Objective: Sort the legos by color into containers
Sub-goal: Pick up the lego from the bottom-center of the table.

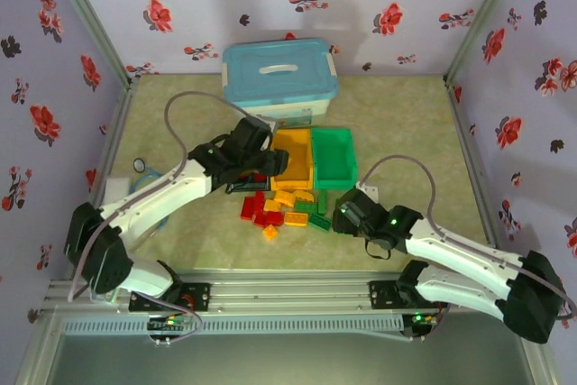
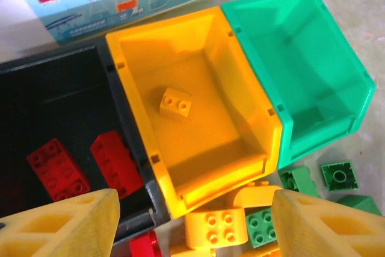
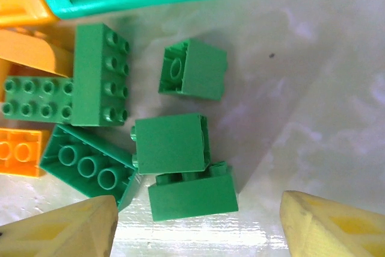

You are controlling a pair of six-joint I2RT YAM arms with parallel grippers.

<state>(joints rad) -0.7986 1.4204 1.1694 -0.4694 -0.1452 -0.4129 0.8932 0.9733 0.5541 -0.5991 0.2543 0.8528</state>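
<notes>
Three containers stand side by side: a black bin (image 2: 54, 106) holding two red legos (image 2: 57, 170), an orange-yellow bin (image 2: 198, 142) with one yellow brick (image 2: 175, 103), and a green bin (image 2: 301, 58) with nothing in it. In front of them lies a loose pile of red, yellow and green legos (image 1: 279, 209). My left gripper (image 2: 192, 215) hangs open above the near edge of the black and yellow bins, nothing between its fingers (image 2: 66, 227). My right gripper (image 3: 198, 206) is open over a cluster of green bricks (image 3: 192, 194), its fingers (image 3: 325, 227) either side of one, apart from it.
A white box with a light-blue lid (image 1: 279, 78) stands right behind the bins. The left arm (image 1: 171, 191) reaches over the bins' left side. Flowered walls close in the table at the left, back and right.
</notes>
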